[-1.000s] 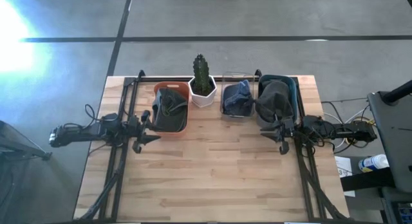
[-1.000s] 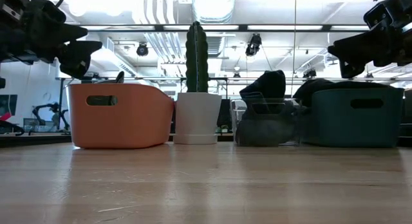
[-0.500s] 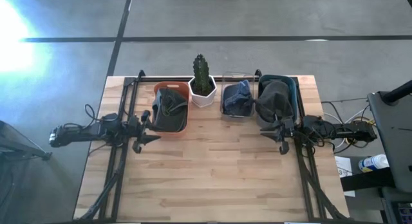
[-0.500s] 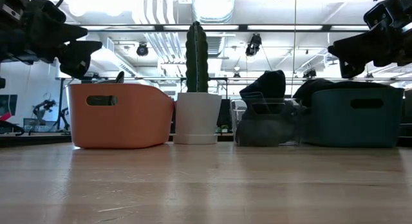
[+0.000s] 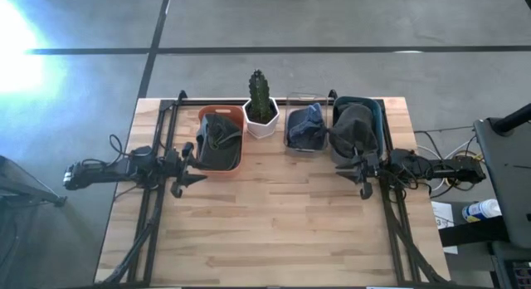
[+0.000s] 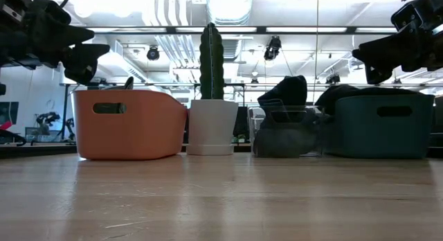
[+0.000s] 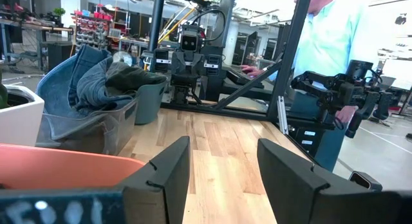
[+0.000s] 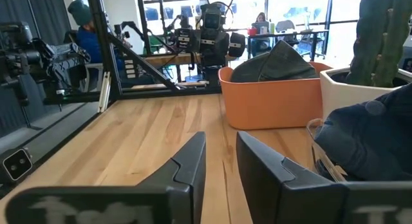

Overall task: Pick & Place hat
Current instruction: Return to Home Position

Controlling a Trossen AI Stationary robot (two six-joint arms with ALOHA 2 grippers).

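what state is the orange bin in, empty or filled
Filled: a dark cap lies inside the orange bin, showing above its rim.

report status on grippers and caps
Left gripper open, empty, by orange bin. Right gripper open, empty, by teal bin. Black cap in orange, blue cap in clear bin, dark cap in teal. Nothing in the way.

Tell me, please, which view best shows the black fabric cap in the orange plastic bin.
The high view: it looks down into the orange plastic bin at the black fabric cap. The right wrist view shows its crown above the rim, the low view a tip, the left wrist view none.
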